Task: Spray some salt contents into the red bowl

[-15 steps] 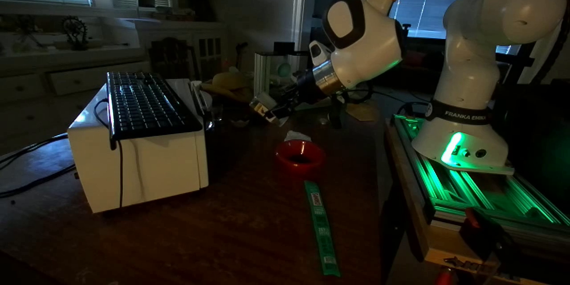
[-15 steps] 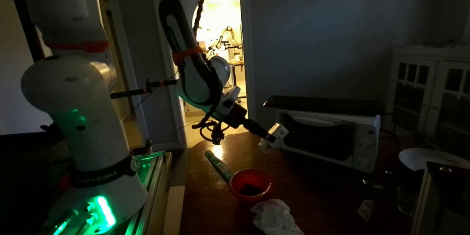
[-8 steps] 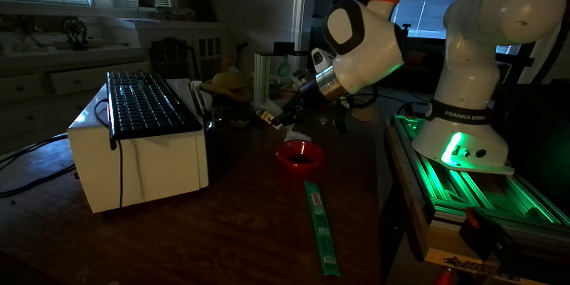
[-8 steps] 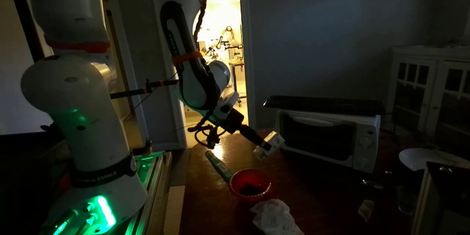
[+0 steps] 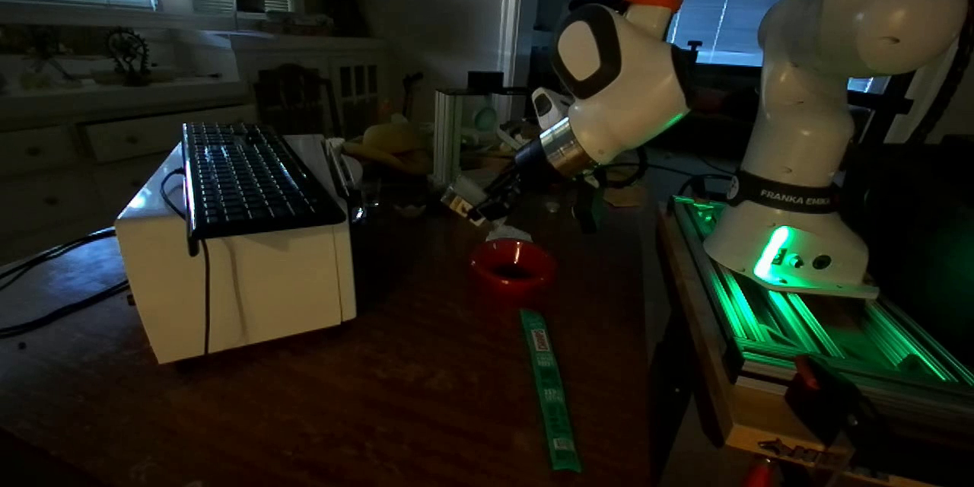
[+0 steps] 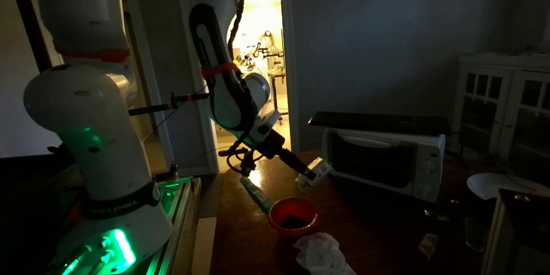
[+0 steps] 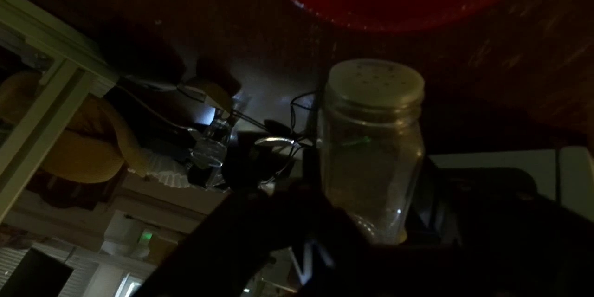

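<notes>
**One shaker (image 7: 371, 153) in your gripper (image 6: 311, 174), cap (image 7: 377, 82) end low, near one red bowl (image 5: 514, 291)**

Your one arm (image 5: 628, 91) ends in one gripper, jaws pinching the shaker, one on each side of its body in the wrist view. Counts for you: one shaker, one red bowl, one green packet (image 5: 551, 392), one crumpled white plastic wad (image 6: 322, 255), one toaster oven (image 5: 289, 289), one keyboard (image 5: 259, 179) on top of it, one tan hat (image 5: 388, 144) at the back. Glassware (image 7: 209, 148) behind: too dark to count.

Shaker: clear-walled, many holes in the cap. You have it in the air above the table (image 5: 380, 403), on the toaster oven's side of the red bowl, near the rim but apart from it. Long axis slants in an exterior view: low end toward the red bowl, high end toward the toaster oven. Wrist view: long axis nearly straight up that view, cap toward the red bowl, base back by your gripper. Contents too dim to read.

Red bowl: upright on the table, mouth up, dark patch inside, can't tell what. Green packet: lies flat, one end right by the red bowl, touching or not unclear; it runs away from there. Plastic wad: just beside the red bowl, opposite the green packet.
</notes>
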Robot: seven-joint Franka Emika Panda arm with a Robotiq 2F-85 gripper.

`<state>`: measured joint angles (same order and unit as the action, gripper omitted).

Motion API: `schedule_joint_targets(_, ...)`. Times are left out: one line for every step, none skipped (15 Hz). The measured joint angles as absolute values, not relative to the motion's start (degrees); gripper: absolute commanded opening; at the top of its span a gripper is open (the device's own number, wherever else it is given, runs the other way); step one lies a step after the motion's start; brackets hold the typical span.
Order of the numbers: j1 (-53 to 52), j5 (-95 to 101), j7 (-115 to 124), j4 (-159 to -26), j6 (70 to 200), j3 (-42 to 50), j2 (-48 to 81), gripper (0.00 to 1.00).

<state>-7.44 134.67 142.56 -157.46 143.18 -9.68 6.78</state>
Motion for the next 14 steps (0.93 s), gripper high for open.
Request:
schedule_joint_targets(-7.12,134.1,141.59,-157.5,144.76,-9.58,7.0,0.24)
schedule_joint_targets(-6.86,133.21,141.04,-157.48,144.62,-9.56,7.05,0.24)
schedule_joint_targets(-6.73,132.8,140.99,-157.35,143.53,-9.57,7.01,0.24)
schedule_joint_targets(-6.68,132.67,140.88,-157.24,142.31,-9.56,7.0,0.24)
schedule_joint_targets(-6.47,131.25,139.39,-157.25,142.52,-9.35,7.11,0.24)
schedule_joint_targets(-6.05,129.6,137.14,-157.4,144.12,-8.95,7.45,0.24)
schedule_joint_targets(-5.47,128.49,134.96,-157.6,146.24,-8.44,8.02,0.24)
schedule_joint_targets(-4.8,128.4,134.38,-157.71,146.77,-8.25,8.6,0.24)
schedule_joint_targets(-4.39,128.76,134.42,-157.66,146.44,-8.23,8.91,0.24)
schedule_joint_targets(-4.14,128.81,134.39,-157.56,146.25,-8.24,9.0,0.24)
schedule_joint_targets(-3.91,128.81,133.43,-157.58,147.08,-8.23,9.13,0.24)
schedule_joint_targets(-3.66,128.77,132.0,-157.68,147.92,-8.22,9.43,0.24)
schedule_joint_targets(-3.56,128.89,131.64,-157.67,147.46,-8.32,9.66,0.24)
schedule_joint_targets(-3.56,129.12,131.72,-157.55,145.72,-8.65,9.67,0.24)
